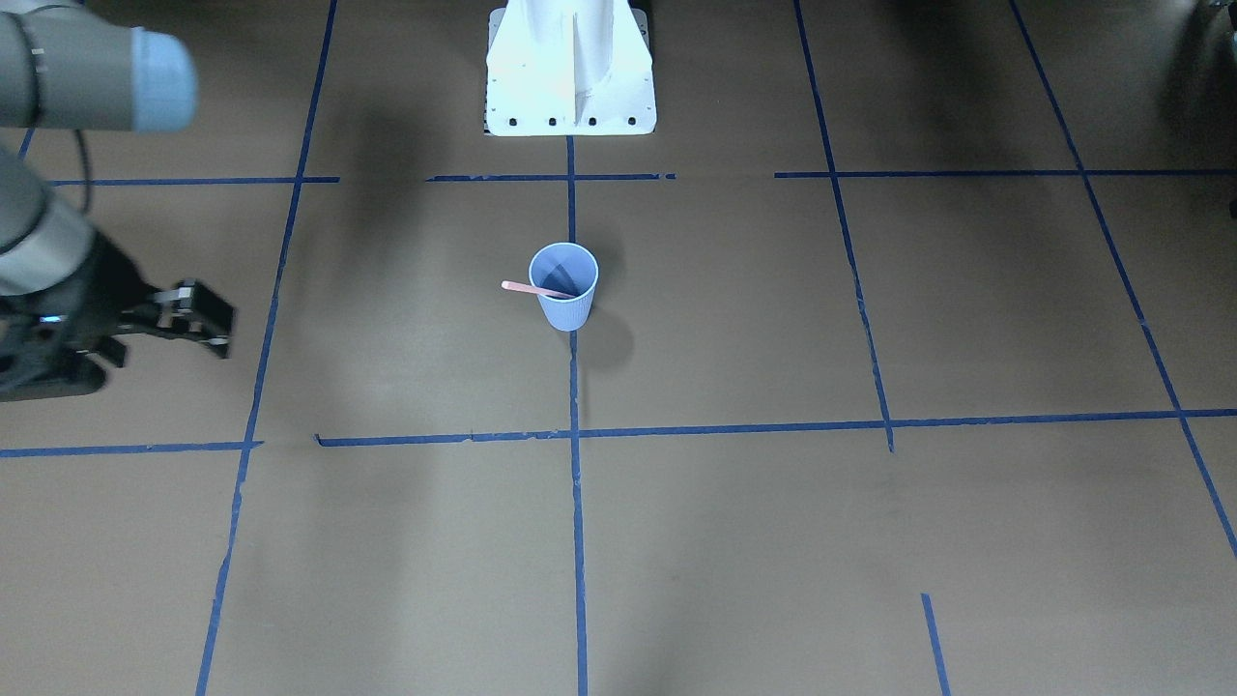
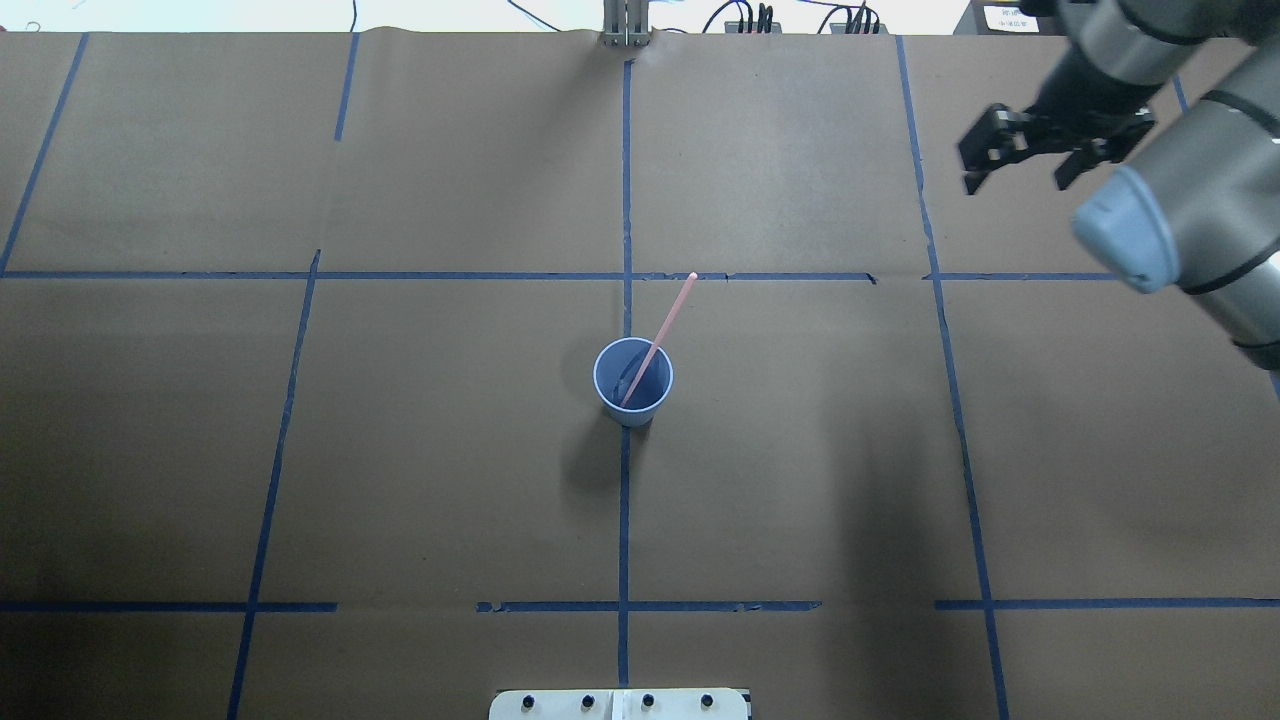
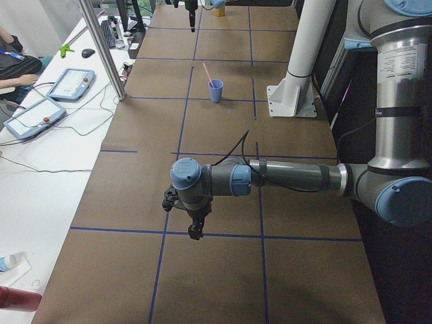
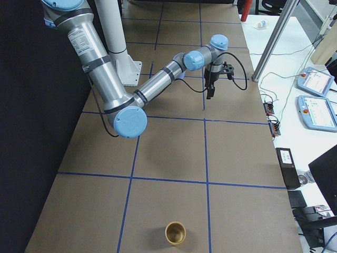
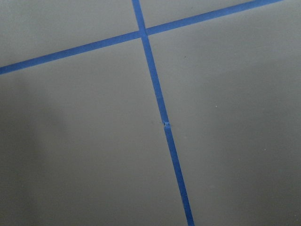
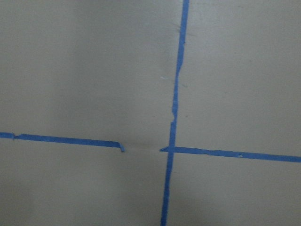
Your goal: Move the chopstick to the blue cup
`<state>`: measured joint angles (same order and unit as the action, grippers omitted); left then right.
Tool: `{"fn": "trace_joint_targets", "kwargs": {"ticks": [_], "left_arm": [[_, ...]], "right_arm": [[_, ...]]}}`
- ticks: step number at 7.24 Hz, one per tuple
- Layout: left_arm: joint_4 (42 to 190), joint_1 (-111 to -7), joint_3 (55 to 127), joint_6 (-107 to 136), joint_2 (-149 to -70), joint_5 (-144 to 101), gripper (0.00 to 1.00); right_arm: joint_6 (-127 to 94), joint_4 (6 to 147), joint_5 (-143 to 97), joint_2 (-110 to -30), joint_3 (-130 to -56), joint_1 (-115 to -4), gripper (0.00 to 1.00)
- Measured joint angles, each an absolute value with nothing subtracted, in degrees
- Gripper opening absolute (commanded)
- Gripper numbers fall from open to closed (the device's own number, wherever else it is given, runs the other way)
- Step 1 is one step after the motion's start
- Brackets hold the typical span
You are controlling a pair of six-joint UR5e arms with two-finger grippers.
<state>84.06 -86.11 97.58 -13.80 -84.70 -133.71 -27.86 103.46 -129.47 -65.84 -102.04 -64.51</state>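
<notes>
Leaning inside the blue cup (image 2: 630,415) at mid-table, the pink chopstick (image 2: 665,328) looked delivered, so the right gripper (image 2: 1015,165), spread and empty, needed only to stay well apart from it, while the left gripper was open and empty too.

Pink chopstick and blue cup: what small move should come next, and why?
Probably just park the right gripper: the thin pink chopstick already leans inside the blue ribbed cup, and that gripper hangs open and empty, far from it.
</notes>
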Motion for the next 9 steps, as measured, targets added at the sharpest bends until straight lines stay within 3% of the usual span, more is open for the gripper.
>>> {"fn": "trace_joint_targets", "kwargs": {"ticks": [6,9], "left_arm": [[84.1,-86.1,98.0,-14.1,-84.8,-133.6,1.0],[84.3,-86.0,98.1,-14.1,-84.8,-133.7,1.0]], "right_arm": [[13.2,103.3,-132.5,-92.6,-102.4,-86.5,1.0],[14.2,101.4,-132.7,-97.8,-102.3,-89.7,1.0]]}}
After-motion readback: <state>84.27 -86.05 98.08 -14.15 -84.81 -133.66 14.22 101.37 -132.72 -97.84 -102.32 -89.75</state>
